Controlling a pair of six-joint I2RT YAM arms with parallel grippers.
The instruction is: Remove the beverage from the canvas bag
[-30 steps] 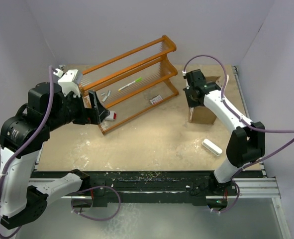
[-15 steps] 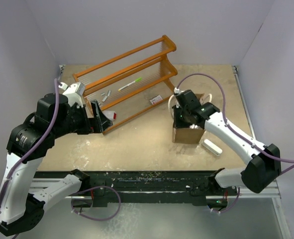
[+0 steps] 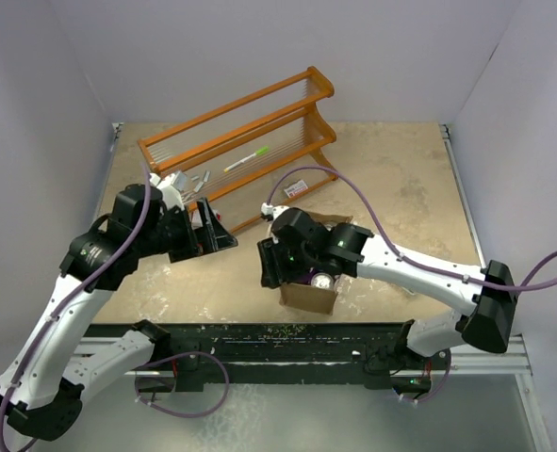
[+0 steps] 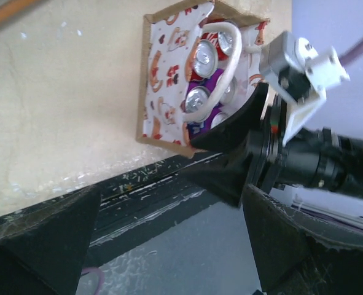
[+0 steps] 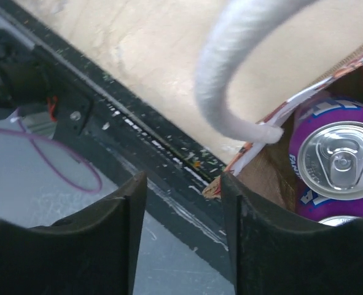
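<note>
The canvas bag (image 3: 306,298) stands at the table's front edge, right of centre, with its mouth up. It holds several beverage cans (image 4: 204,56), red and purple, their silver tops showing. A white handle (image 4: 229,58) loops over them. My right gripper (image 3: 273,273) hangs at the bag's front-left corner, open, with nothing between its fingers. In the right wrist view the handle (image 5: 230,74) arches above my right gripper (image 5: 184,233), and a purple can (image 5: 338,160) lies to the right of it. My left gripper (image 3: 217,231) is open, to the left of the bag and apart from it.
An orange wire rack (image 3: 240,141) lies tilted across the back left, with a green pen (image 3: 248,157) and small items on it. The black front rail (image 3: 287,331) runs just below the bag.
The right arm has brought the bag from the back right to the front edge and has opened off the handle. The left arm has swung right toward the centre.
</note>
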